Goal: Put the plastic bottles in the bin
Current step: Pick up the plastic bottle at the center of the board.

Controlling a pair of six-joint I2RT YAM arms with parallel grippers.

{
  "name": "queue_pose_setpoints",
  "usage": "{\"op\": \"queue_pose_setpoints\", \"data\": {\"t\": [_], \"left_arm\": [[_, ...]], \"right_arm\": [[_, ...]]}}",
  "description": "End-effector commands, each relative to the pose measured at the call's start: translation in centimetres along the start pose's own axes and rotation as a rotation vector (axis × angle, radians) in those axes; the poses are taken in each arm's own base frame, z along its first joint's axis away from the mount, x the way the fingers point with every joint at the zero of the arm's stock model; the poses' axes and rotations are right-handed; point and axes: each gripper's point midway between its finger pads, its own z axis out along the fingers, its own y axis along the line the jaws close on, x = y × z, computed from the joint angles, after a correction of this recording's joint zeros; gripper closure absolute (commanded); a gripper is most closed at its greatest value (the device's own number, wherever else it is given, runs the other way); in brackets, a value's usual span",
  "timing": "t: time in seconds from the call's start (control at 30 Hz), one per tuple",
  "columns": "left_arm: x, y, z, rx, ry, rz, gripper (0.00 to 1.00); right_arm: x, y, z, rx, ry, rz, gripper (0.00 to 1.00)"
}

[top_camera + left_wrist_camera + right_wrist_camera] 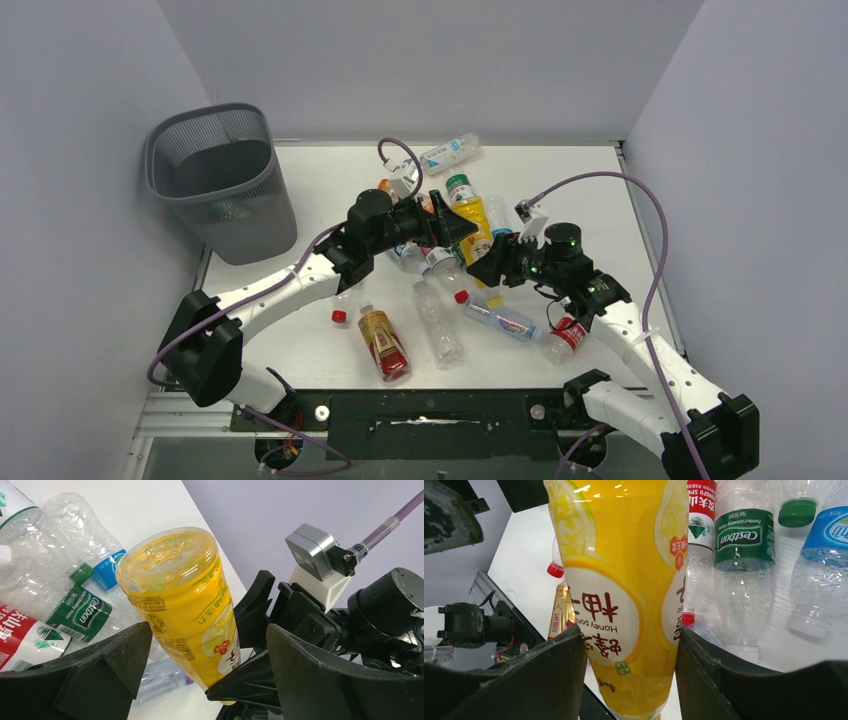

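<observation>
Near edge of the table: loose plastic bottles lie flat; neither arm touches them.

Mid-table: your right fingers are narrowed onto the yellow bottle, pressing both sides near its tapering end and holding it tilted above the pile. The long axis runs away from the right wrist, with the wide base facing the left wrist camera.

Your left fingers stand wide and straddle the same bottle nearer its base. One tip is at the label, the other apart from it. Judgement: a hand-over, not yet closed.

Far left: the bin stands close to your left arm and well apart from your right. Let the left arm carry, and close it across the body, not along it.
</observation>
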Motion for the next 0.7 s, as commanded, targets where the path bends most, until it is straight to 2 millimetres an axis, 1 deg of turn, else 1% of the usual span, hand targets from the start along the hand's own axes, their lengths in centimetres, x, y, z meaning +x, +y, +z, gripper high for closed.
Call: {"op": "queue_pose_setpoints", "data": {"t": [0.0, 0.5, 0.67], "left_arm": [[-1.6, -1.4, -0.1, 0.03, -0.054, 0.038, 0.15], [-2.2, -1.4, 0.2, 0.027, -0.084, 0.025, 0.15], [-2.2, -1.1, 0.1, 0.016, -0.09, 0.023, 0.15]], "right_arm": [[-3.7, 2.2, -0.9, -0.039, -0.111, -0.055, 0.44], [-2.9, 4.8, -0.2, -0.084, -0.094, -0.091, 0.44], [-3.0, 5.2, -0.2, -0.084, -0.095, -0.1, 0.44]]}}
